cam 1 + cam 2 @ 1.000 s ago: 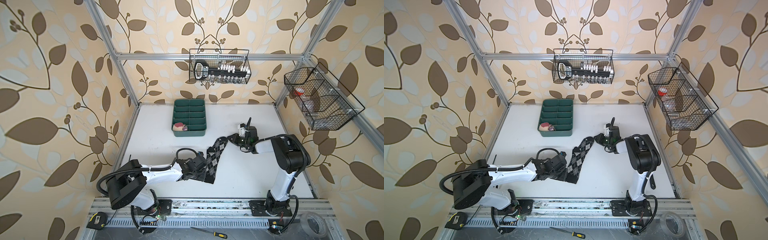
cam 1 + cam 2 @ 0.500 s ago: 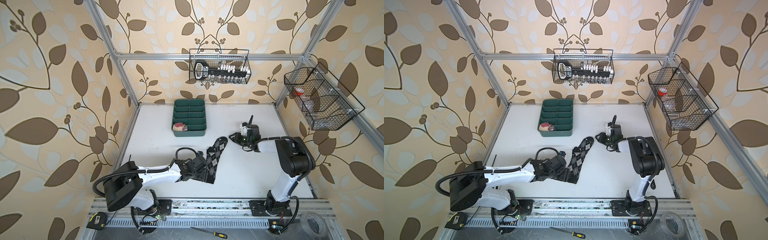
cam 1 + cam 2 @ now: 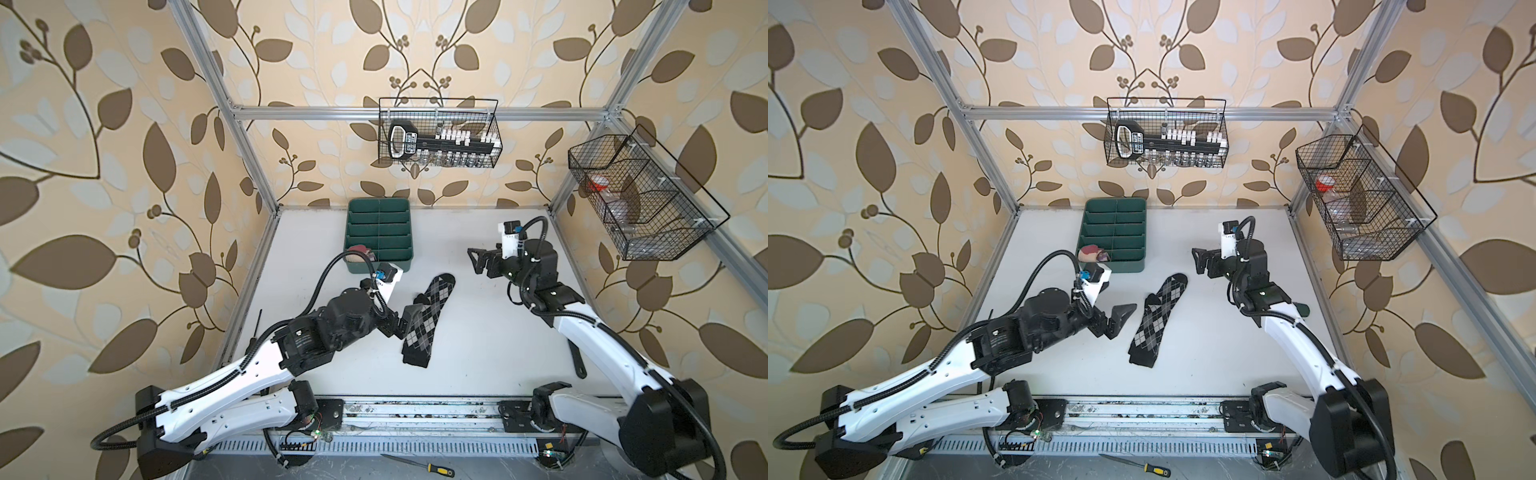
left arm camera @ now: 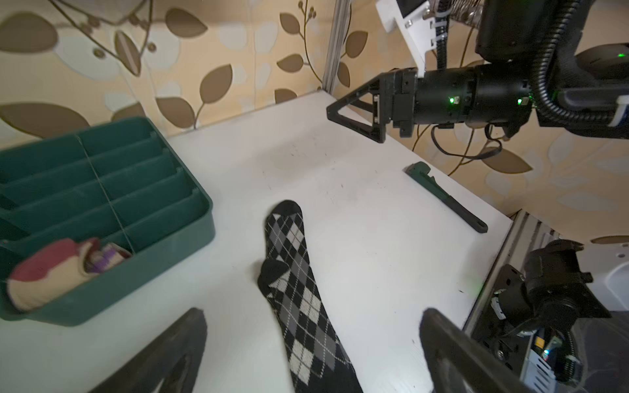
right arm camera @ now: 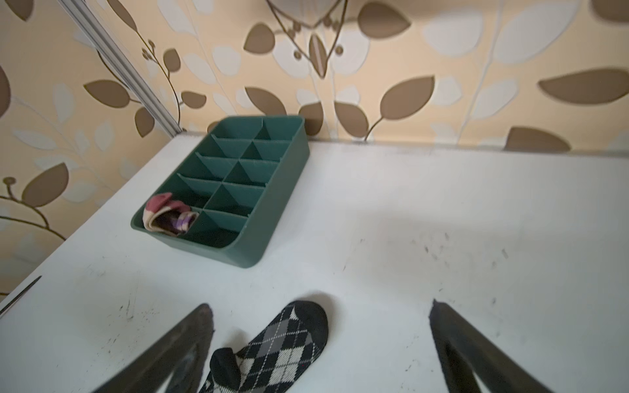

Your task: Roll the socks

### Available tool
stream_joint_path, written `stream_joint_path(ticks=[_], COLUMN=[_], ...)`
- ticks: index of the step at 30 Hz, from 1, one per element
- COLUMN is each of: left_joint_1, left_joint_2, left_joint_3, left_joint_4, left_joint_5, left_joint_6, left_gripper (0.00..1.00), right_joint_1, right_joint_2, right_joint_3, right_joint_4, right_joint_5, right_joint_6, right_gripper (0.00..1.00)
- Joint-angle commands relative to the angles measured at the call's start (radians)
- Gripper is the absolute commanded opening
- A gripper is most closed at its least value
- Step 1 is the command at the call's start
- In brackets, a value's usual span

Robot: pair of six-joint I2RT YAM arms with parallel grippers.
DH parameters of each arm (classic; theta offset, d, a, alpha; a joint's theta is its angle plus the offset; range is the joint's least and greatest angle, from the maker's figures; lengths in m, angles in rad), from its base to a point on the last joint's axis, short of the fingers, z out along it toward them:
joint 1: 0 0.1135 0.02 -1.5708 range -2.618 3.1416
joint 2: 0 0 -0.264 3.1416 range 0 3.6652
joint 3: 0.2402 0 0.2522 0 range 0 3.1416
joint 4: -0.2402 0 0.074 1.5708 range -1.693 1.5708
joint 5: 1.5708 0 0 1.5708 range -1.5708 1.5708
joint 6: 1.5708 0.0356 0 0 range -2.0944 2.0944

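My left gripper (image 3: 1123,322) hangs with its jaws wide apart and nothing between them. It sits in front of the tray (image 5: 275,211), above the leg of the argyle sock (image 3: 428,316). My right gripper (image 3: 474,261) is just as wide and just as empty. It is raised off the table (image 3: 478,332) to the right of the tray's near corner, with its fingers pointing towards the sock's toe.

The argyle sock lies flat and nearly straight on the table, just in front of the tray's near right corner. Its toe is towards the tray and its cuff is away from it. I read that layout as deliberate, since a sock stretched out without folds gives a clean end to start rolling from.

The beige sock (image 5: 166,214) is bundled up in the tray's near left compartment and bulges above the rim. I judge that one done and the argyle one laid out straight but not yet rolled.

I take it both jaws stand open because they have just let go of the argyle sock and lifted away. With one gripper at each end of the sock, I can pinch the toe with my right and steady the leg with my left.
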Motion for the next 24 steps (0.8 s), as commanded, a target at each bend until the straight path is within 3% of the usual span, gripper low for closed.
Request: stream_joint_path(ticks=[1, 3, 6, 8, 9, 12, 14, 20, 24], left_joint_1=[-0.004, -0.002, -0.003, -0.003, -0.001, -0.002, -0.003, -0.003, -0.002], left_joint_2=[-0.074, -0.133, -0.232, -0.294, -0.326, -0.388, -0.402, -0.443, -0.493], left_joint_3=[-0.012, -0.059, -0.158, -0.214, -0.239, -0.268, -0.263, -0.236, -0.252], left_joint_4=[0.014, 0.026, 0.069, 0.080, 0.073, 0.017, -0.048, -0.191, -0.211], left_joint_5=[-0.046, -0.058, -0.107, -0.099, -0.084, -0.063, -0.059, -0.060, -0.061], left_joint_6=[0.221, 0.291, 0.408, 0.499, 0.535, 0.571, 0.570, 0.523, 0.515], left_gripper=[0.99, 0.99, 0.99, 0.99, 0.99, 0.99, 0.99, 0.99, 0.99], right_joint_1=[-0.003, -0.009, 0.004, 0.061, 0.121, 0.339, 0.455, 0.760, 0.922], right_joint_2=[-0.080, -0.114, -0.153, -0.159, -0.156, -0.120, -0.093, -0.065, -0.064], right_joint_3=[-0.035, -0.098, -0.169, -0.156, -0.138, -0.134, -0.180, -0.355, -0.448], right_joint_4=[0.022, 0.125, 0.241, 0.173, 0.090, -0.130, -0.177, -0.047, 0.045], right_joint_5=[0.100, 0.076, -0.119, -0.172, -0.160, 0.039, 0.151, 0.345, 0.472], right_joint_6=[-0.047, 0.015, -0.087, -0.241, -0.378, -0.794, -0.963, -1.078, -1.072], right_gripper=[1.00, 1.00, 1.00, 1.00, 1.00, 1.00, 1.00, 0.94, 0.88])
